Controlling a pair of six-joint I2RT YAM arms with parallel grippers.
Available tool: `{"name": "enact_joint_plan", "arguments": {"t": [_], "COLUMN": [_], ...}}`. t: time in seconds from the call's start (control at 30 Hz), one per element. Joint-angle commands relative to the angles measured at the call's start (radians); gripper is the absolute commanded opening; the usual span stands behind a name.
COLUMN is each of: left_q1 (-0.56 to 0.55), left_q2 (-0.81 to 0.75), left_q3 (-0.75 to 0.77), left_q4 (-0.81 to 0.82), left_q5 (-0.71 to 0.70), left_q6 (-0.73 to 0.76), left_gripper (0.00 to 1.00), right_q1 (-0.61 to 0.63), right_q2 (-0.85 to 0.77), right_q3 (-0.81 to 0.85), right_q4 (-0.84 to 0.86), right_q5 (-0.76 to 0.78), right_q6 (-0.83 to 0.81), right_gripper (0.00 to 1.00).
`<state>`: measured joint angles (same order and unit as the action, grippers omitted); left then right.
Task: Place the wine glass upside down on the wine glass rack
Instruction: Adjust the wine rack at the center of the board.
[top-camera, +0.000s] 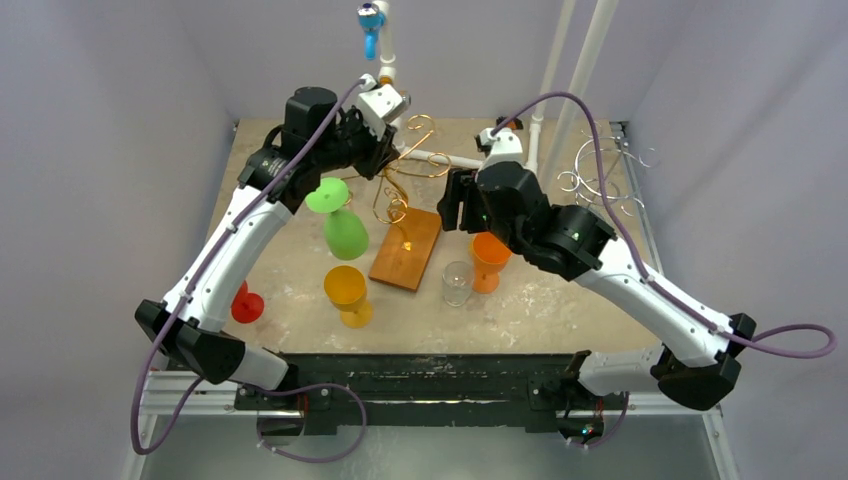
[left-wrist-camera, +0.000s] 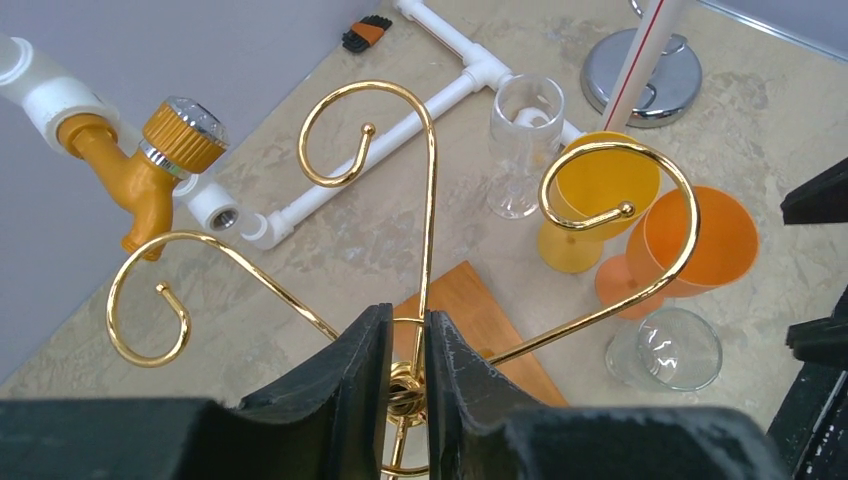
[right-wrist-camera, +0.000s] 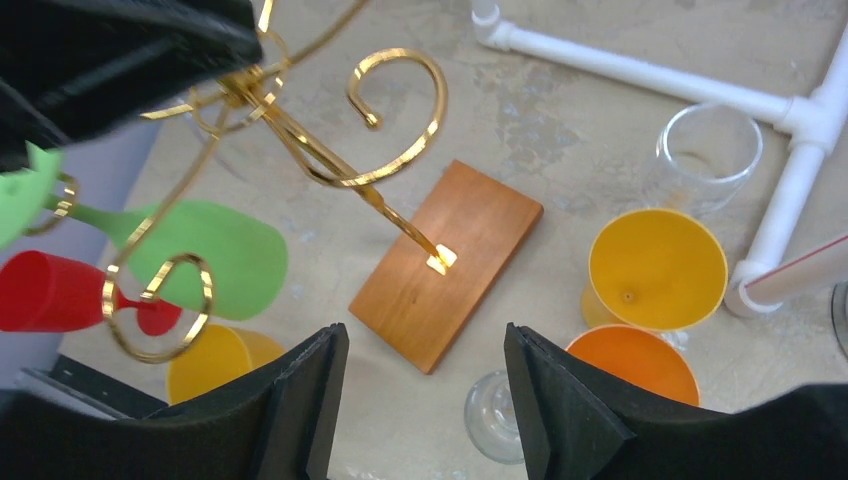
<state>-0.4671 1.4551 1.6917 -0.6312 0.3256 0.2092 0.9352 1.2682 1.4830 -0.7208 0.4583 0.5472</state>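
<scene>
**Green glass on the rack, left gripper steadying the stem**

Pinching the rack (left-wrist-camera: 431, 200) at the knot where its gold curls meet, with the left gripper (left-wrist-camera: 407, 335) closed almost fully on the thin wire. Carrying nothing in the right gripper (right-wrist-camera: 425, 345), spread wide and hovering high over the wooden base (right-wrist-camera: 470, 230).

Hanging the green glass (right-wrist-camera: 215, 260) bowl-down and tilted from a curl on the rack's left side, with the foot apparently caught above the wire. Not possible to tell from these views whether it is fully seated. Judging the hanging step to be close to done, with letting go as the part remaining.

Next, most likely, opening the left fingers gently and rising straight up. Avoiding any twist or sideways pull, since a springy wire rack could swing and shake the glass loose.

Working in a crowded spot. Sharing the table (top-camera: 560, 310) with a yellow glass (top-camera: 346, 288) just in front of the base, a clear glass (top-camera: 457, 283) and an orange glass (top-camera: 490, 255) just right of it under the right arm, and a red glass (top-camera: 245, 303) near the left edge. Backing onto a white pipe (right-wrist-camera: 640, 70) behind the rack, so leaving little room to retreat that way. Finding the freest path straight up from the rack.
</scene>
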Motion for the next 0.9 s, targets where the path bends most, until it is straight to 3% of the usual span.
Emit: {"name": "enact_joint_plan", "arguments": {"t": [0.0,0.2,0.5,0.63,0.77,0.87], "left_q1": [0.0,0.001,0.001,0.001,0.001,0.001], "left_q2": [-0.038,-0.032,-0.035,-0.046,-0.056,-0.059], "left_q3": [-0.056,-0.016,0.026,0.03,0.035,0.037], "left_q4": [-0.012,0.01,-0.016,-0.016,-0.019,-0.021], "left_q5": [0.055,0.082,0.073,0.064,0.067,0.072], "left_q6": [-0.043,-0.094,-0.091,-0.086,-0.086,-0.084], "left_gripper": [0.23,0.37,0.42,0.42,0.42,0.42], "right_q1": [-0.006,-0.057,-0.129,-0.131,-0.133,-0.133], "right_q2": [-0.016,0.048,0.139,0.177,0.182,0.172], "right_q3": [0.126,0.207,0.282,0.299,0.278,0.257], "right_q4": [-0.029,-0.017,0.026,0.031,0.031,0.042], "right_q5": [0.051,0.032,-0.042,-0.072,-0.081,-0.082], "right_q6": [-0.063,-0.107,-0.152,-0.153,-0.144,-0.14], "right_gripper": [0.68,0.69,0.68,0.59,0.43,0.38]}}
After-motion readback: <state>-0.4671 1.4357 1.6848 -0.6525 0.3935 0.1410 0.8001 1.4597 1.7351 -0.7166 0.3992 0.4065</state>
